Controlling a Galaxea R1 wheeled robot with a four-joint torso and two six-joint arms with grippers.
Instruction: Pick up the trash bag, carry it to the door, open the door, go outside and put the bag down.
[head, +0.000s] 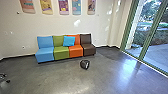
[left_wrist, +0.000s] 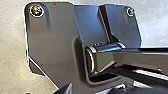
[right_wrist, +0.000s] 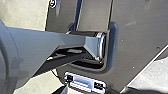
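Note:
A small dark trash bag (head: 84, 65) with a whitish patch rests on the grey floor, a little in front of the row of seats. Tall glass panels in green frames (head: 143, 51) stand at the right, with paving and greenery beyond them; which part is the door I cannot tell. At the border of the left wrist view, a dark pointed piece of my left gripper (left_wrist: 66, 89) shows over the robot's base. A similar piece of my right gripper (right_wrist: 64, 90) appears in the right wrist view. Both grippers are away from the bag.
Joined seats in blue (head: 45, 55), green, orange and brown stand against the white wall, with a bright blue cushion (head: 69, 41) on them. Wheeled legs of a chair (head: 5, 79) poke in at the left. Colourful panels (head: 63, 7) hang on the wall.

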